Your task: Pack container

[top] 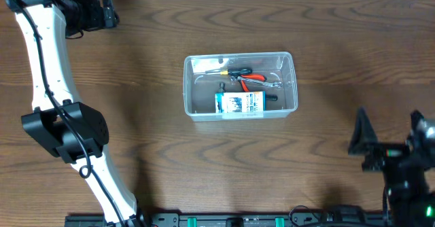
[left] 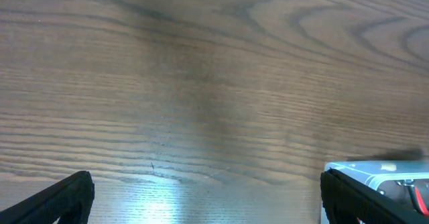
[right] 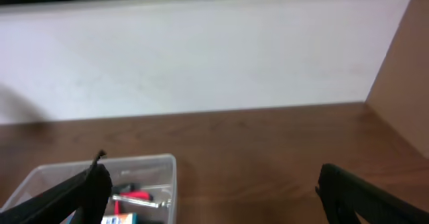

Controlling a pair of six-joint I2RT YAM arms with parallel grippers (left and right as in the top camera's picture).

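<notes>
The container point(top: 238, 56) is a clear plastic tub in the middle of the wooden table. Inside it lie red-handled pliers point(top: 255, 81), a small blue-and-white box point(top: 239, 103) and a slim tool with a yellow tip point(top: 223, 71). My left gripper point(top: 114, 13) is at the far left corner, well away from the tub, open over bare wood point(left: 208, 197); one corner of the container point(left: 375, 170) shows at the right edge of its view. My right gripper point(top: 387, 121) is near the front right, open and empty point(right: 214, 190), facing the pale wall, with the container point(right: 161, 162) off to its left.
A pale wall point(right: 201, 56) rises behind the table's far edge. A tan panel point(right: 405, 70) stands at the right side. The left arm point(top: 47, 84) stretches along the table's left side.
</notes>
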